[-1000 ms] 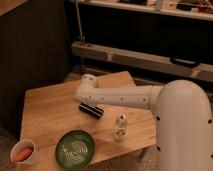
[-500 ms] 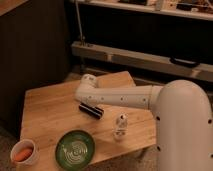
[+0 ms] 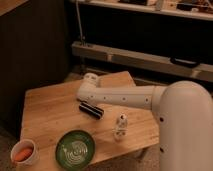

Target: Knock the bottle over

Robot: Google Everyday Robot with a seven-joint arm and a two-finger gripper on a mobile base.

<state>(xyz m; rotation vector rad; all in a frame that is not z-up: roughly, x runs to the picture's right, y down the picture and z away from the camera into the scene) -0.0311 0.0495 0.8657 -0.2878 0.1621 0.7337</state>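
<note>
The bottle (image 3: 120,126) is small and clear with a pale cap and a whitish label. It stands upright near the front right of the wooden table (image 3: 47,112). My white arm reaches from the right across the table. My gripper (image 3: 88,89) is at the arm's far end, above the table's middle, left of and behind the bottle and well apart from it. A black oblong box (image 3: 91,109) lies just below the arm's end, between it and the bottle.
A green plate (image 3: 75,147) sits at the table's front, left of the bottle. A white bowl (image 3: 23,152) holding something orange stands at the front left corner. A dark counter with a metal rail (image 3: 150,57) runs behind the table.
The arm's end has shifted only slightly over the table's middle. The bottle still stands upright in the same spot.
</note>
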